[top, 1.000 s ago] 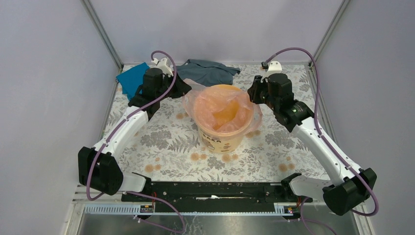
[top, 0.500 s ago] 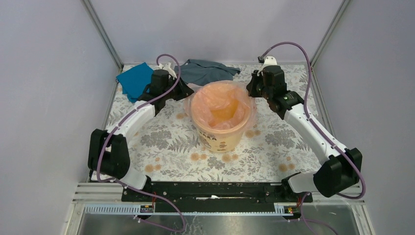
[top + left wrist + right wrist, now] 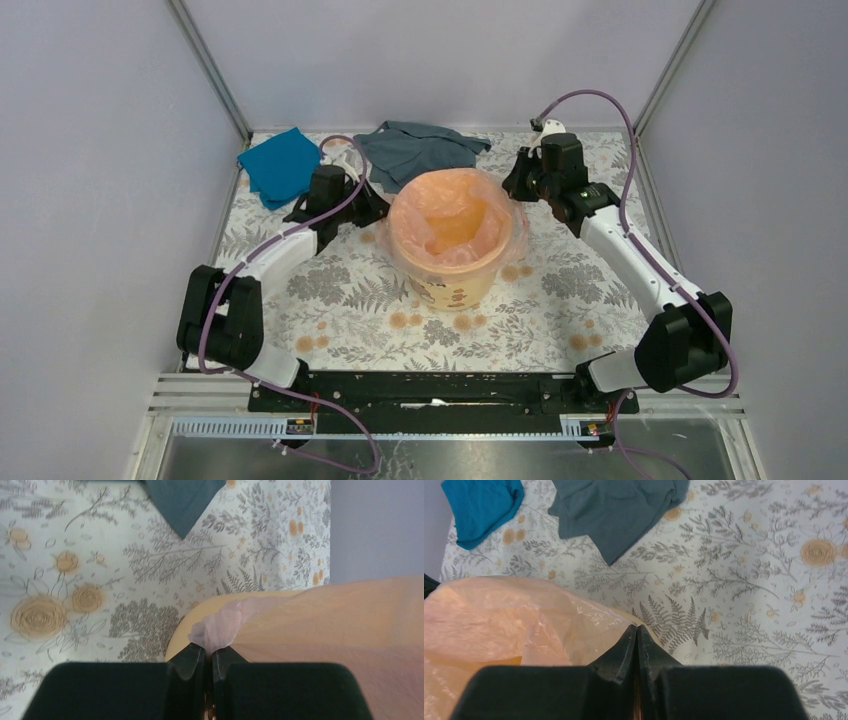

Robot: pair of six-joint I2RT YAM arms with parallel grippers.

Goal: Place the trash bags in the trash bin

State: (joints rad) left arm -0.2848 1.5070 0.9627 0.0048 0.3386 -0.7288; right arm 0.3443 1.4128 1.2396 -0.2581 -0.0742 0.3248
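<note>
Both arms are reaching lower and closer to the bin (image 3: 455,285) than a second ago. The bag (image 3: 440,205), whose loose collar was flaring wide of the rim, is still hanging loose around it. The left gripper (image 3: 207,650) is pinching a tuft of pink film at the rim's left side, its jaws nearly touching. The right gripper (image 3: 637,627) is holding its jaws pressed together at the film's edge on the right side; whether film is caught between them cannot be told. The bag is sitting inside the bin as a liner, with its mouth folding over the rim. The lining seems to be nearing its end. What is remaining is probably letting go and backing away without dragging the film off again.
</note>
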